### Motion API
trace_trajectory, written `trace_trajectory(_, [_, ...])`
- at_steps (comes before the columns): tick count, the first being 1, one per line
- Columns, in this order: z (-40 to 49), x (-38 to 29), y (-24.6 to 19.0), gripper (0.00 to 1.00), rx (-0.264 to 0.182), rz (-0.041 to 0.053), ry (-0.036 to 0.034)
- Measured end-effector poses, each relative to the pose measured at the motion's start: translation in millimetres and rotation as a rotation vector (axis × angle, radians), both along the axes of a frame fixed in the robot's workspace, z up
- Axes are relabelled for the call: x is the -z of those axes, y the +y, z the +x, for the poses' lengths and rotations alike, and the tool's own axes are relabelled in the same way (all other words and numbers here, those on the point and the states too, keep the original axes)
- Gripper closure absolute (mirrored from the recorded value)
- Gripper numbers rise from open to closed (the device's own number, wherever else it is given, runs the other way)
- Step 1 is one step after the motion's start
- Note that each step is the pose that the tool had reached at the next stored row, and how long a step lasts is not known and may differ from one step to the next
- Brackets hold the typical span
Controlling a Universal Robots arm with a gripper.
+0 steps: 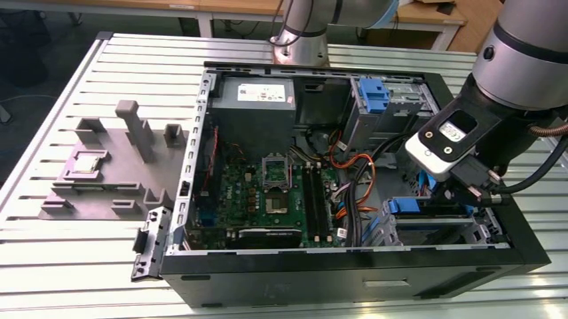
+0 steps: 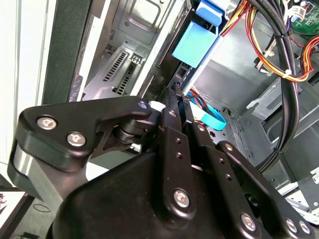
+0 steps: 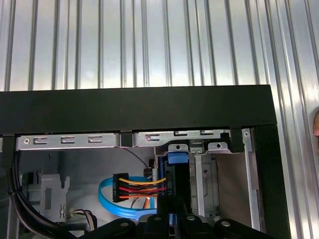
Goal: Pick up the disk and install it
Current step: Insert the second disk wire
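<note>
My gripper [image 1: 446, 194] is down inside the open computer case [image 1: 346, 266], at its front corner on the exterior view's right. In both wrist views the fingers stand close together, shut on the thin edge of the disk [image 3: 173, 185]. The disk hangs edge-on, with its blue plastic bracket [image 2: 195, 41] at the end away from the gripper [image 2: 175, 98]. It sits in a narrow silver metal bay [image 3: 204, 174] just inside the case's black wall [image 3: 134, 107]. In the exterior view the bay hides most of the disk.
A black connector with coloured wires [image 3: 130, 186] and a blue ribbon cable lie beside the bay. Thick black cables [image 2: 289, 74] run close by. The grey power-supply box [image 1: 257, 93], motherboard [image 1: 275, 193] and a silver cage with a blue latch [image 1: 373, 93] fill the case. A grey fixture [image 1: 116, 159] stands on the slatted table.
</note>
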State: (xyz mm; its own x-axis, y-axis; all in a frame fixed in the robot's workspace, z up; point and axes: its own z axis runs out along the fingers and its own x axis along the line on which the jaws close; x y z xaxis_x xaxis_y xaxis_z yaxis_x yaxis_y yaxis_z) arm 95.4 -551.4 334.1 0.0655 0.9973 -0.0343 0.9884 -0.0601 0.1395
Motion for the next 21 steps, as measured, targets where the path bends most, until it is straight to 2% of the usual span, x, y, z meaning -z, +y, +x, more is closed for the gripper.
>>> trace_trajectory(10, [0.0,1.4,-0.2,0.84,0.001,0.001,0.0])
trace_trajectory(21, [0.0,-0.7,-0.8,0.84,0.003,0.0012,-0.0007])
